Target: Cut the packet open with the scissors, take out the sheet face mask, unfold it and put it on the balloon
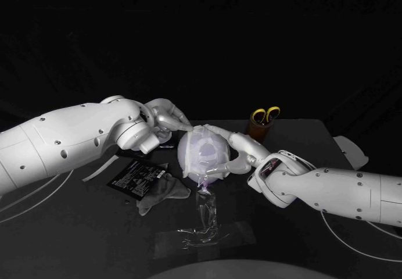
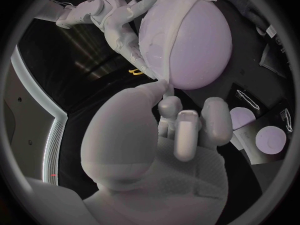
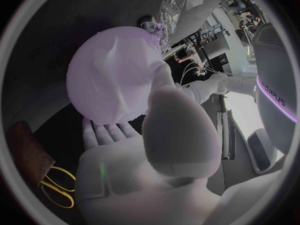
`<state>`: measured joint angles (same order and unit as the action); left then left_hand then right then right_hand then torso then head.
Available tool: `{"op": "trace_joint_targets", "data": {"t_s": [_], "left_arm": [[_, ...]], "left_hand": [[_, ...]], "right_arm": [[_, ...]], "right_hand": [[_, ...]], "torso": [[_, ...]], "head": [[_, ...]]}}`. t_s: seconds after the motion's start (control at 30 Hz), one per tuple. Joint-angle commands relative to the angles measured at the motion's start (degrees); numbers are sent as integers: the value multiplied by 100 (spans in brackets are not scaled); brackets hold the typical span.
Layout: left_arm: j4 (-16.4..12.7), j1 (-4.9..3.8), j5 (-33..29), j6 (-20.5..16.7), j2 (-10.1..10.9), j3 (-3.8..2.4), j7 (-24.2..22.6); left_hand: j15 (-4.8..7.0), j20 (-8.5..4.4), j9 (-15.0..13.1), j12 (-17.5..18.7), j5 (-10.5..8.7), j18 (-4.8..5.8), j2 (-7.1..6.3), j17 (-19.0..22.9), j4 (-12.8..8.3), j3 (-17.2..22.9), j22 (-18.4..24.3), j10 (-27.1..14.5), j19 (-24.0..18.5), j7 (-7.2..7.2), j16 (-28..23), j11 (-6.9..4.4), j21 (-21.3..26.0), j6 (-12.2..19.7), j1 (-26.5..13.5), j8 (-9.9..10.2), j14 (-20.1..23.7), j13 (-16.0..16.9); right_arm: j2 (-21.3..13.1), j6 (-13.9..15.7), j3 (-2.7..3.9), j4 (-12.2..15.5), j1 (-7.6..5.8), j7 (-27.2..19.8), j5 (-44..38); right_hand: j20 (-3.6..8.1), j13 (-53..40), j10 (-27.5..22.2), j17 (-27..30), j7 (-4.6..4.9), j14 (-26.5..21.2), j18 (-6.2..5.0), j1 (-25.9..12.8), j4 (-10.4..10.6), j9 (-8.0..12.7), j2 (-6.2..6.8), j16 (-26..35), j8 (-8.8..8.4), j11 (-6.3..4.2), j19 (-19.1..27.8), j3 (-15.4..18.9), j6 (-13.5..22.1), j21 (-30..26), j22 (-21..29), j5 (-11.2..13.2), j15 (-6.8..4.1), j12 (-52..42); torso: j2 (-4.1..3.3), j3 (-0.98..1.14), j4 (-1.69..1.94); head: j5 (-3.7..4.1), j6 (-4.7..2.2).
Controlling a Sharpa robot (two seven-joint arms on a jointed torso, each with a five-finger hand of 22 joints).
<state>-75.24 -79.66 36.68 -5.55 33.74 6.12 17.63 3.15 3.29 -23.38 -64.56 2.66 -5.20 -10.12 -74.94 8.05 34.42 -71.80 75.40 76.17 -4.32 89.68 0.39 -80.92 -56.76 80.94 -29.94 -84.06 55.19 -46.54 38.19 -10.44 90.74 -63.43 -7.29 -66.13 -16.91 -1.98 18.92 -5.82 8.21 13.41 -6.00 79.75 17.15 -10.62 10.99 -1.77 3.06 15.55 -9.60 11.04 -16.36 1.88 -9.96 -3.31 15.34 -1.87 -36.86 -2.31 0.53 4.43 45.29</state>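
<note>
The pale lilac balloon [image 1: 205, 156] rests at the table's middle. A white sheet face mask [image 1: 194, 139] drapes over its top and front. My left hand [image 1: 168, 118] pinches the mask's edge [image 2: 167, 86] at the top of the balloon [image 2: 200, 40]. My right hand [image 1: 236, 152] holds the balloon from the right, with the thumb and fingers around it [image 3: 112, 75]. The scissors [image 1: 266, 115], yellow-handled, stand in a brown holder [image 1: 259, 130] behind. The cut black packet [image 1: 134, 176] lies on the table to the left.
A grey crumpled piece [image 1: 163, 192] lies beside the packet. The scissors [image 3: 56, 187] and holder [image 3: 28, 150] sit close behind my right hand [image 3: 147, 155]. My right hand [image 2: 119, 25] reaches round the balloon's far side.
</note>
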Motion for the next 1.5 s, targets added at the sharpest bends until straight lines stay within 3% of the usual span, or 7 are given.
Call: {"op": "trace_joint_targets", "data": {"t_s": [0.03,0.27,0.43,0.7,0.87,0.97,1.5], "left_arm": [[6,-7,28,88,7,-5,63],[14,-7,-39,174,39,-5,111],[21,-6,-67,168,52,-5,121],[26,-6,-82,164,66,-4,139],[37,-6,-78,190,75,-3,165],[40,-6,-60,217,85,-2,188],[53,-5,-158,130,103,0,154]], "left_hand": [[21,-25,-512,41,24,91,3,-1468,-167,204,-8,53,13,-1,15,-54,-27,49,-48,-39,-583,-45],[23,-24,-564,129,21,90,-51,-1452,-145,224,-2,3,5,19,8,-61,-22,51,-151,-68,-578,-159],[78,-32,-644,96,13,91,-100,-1452,86,47,-9,29,7,126,8,-135,-19,-14,-465,-136,-578,-130],[118,-55,-714,13,10,93,-115,-1467,285,-171,-18,72,16,165,15,-172,-19,-64,-626,-197,-583,-26],[135,-62,-729,4,12,94,-102,-1465,262,-182,-20,75,17,187,14,-192,-18,-55,-548,-202,-582,-15],[158,-76,-738,27,17,92,-82,-1445,54,-11,-14,55,14,179,5,-202,-13,35,-196,-160,-576,-34],[78,-78,-758,88,18,92,-107,-1400,-83,192,-12,5,9,58,-16,-108,-10,50,-47,-117,-563,-88]], "right_arm": [[4,-171,-16,8,21,38,-74],[1,-175,-16,10,21,44,-76],[2,-177,-16,9,21,45,-77],[2,-175,-16,8,21,46,-79],[1,-173,-16,8,21,48,-80],[1,-172,-16,8,21,48,-81],[7,-181,-16,5,22,53,-85]], "right_hand": [[10,-7,3,10,892,-18,78,24,4,-6,-24,-17,31,-8,-25,-30,-57,11,4,28,-1,-15],[10,-7,3,10,892,-18,78,24,4,-6,-24,-17,31,-8,-25,-30,-57,11,4,28,-1,-15],[10,-7,3,10,892,-18,78,24,4,-6,-24,-17,31,-8,-25,-30,-57,11,4,28,-1,-15],[10,-6,-6,14,891,-25,79,25,4,-11,-20,-14,34,-9,-24,-28,-69,11,6,28,-1,-13],[10,-6,-6,14,891,-25,79,25,4,-11,-20,-14,34,-9,-24,-28,-69,11,6,28,-1,-13],[10,-5,-18,19,891,-35,80,25,4,-13,-17,-12,36,-9,-23,-25,-74,10,7,28,-1,-12],[10,-5,-18,19,891,-35,80,25,4,-13,-17,-12,36,-9,-23,-25,-74,10,7,28,-1,-12]], "torso": [[0,0,2],[-1,0,2],[0,-1,2],[0,0,1],[0,3,2],[0,3,2],[1,0,2]], "head": [[1,5],[0,20],[-1,22],[-7,22],[-12,19],[-12,19],[-18,14]]}}
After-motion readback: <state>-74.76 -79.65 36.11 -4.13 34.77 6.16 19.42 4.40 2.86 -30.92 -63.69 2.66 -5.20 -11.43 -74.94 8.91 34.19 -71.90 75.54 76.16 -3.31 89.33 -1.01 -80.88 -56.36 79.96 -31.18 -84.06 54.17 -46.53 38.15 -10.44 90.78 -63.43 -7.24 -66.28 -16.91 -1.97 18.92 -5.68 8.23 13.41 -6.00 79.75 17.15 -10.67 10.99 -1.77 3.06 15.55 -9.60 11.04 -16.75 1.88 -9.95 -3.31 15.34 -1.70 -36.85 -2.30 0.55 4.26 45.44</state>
